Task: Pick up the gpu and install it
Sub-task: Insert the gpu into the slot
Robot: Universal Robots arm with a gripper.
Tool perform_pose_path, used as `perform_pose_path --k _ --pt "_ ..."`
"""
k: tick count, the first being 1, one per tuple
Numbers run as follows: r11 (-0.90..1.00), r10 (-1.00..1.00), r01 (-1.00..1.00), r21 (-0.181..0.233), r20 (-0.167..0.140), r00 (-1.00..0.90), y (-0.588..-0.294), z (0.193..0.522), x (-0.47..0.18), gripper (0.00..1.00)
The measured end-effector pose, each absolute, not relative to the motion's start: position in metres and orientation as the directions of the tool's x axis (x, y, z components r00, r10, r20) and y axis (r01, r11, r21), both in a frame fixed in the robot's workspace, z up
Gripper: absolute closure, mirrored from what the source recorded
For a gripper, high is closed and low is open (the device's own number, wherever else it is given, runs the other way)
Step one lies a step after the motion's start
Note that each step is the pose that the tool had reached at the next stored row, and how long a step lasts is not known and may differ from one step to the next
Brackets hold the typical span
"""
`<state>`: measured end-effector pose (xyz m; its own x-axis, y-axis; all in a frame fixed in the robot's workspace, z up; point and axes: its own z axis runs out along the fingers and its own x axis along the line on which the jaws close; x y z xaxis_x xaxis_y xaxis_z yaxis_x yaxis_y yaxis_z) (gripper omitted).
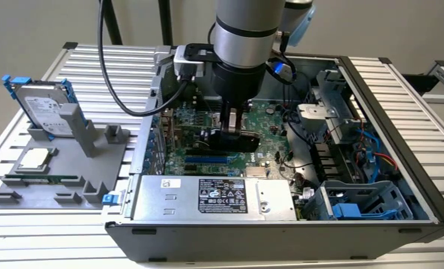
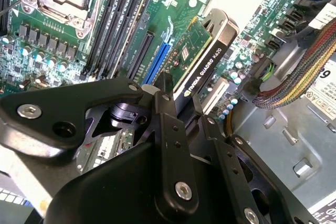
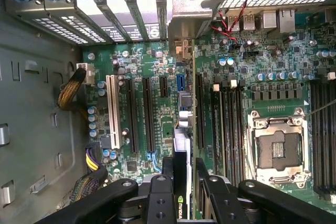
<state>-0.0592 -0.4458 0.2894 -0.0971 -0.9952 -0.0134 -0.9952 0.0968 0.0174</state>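
Holding gpu (image 2: pixel 206 51) edge-on, hand (image 1: pixel 233 130) clamped on it | frame centre, over motherboard (image 1: pixel 199 154) slots inside case (image 1: pixel 282 238) | risk: tilted card misses slot, jams connector.

The hand (image 1: pixel 235 131) holds the gpu (image 1: pixel 233 140) above the motherboard (image 1: pixel 271 112).
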Motion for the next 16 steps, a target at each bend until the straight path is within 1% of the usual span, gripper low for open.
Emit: perform_pose_path --k 16 --pt "0.097 -0.995 -0.995 0.017 -0.013 -0.097 -0.4458 0.2825 -0.0656 1.0"
